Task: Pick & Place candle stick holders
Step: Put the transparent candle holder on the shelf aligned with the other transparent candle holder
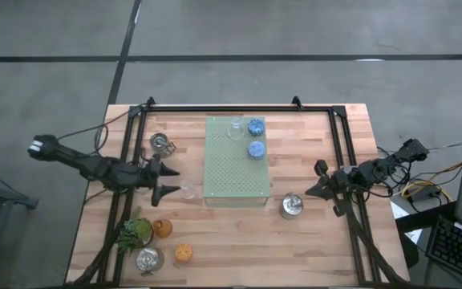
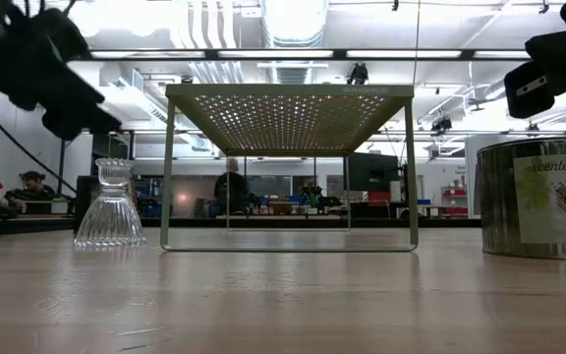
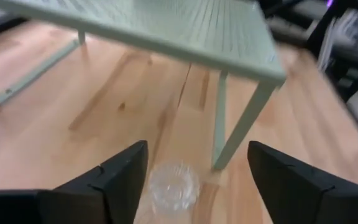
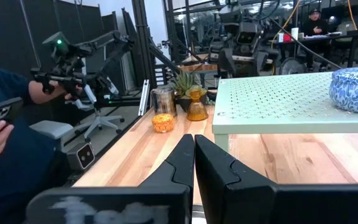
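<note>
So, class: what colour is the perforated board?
Pale green; the perforated board shows best in the high view.

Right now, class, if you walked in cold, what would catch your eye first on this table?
The pale green perforated metal stand at the wooden table's centre, with two blue patterned holders and a clear glass one on top. Beside its left edge, the left claw hangs open over a tiny clear ribbed glass holder standing on the wood.

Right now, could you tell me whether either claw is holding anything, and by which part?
Nothing is held. The left claw stands open above the clear glass holder, which rests on the table; the right claw is shut and empty.
</note>
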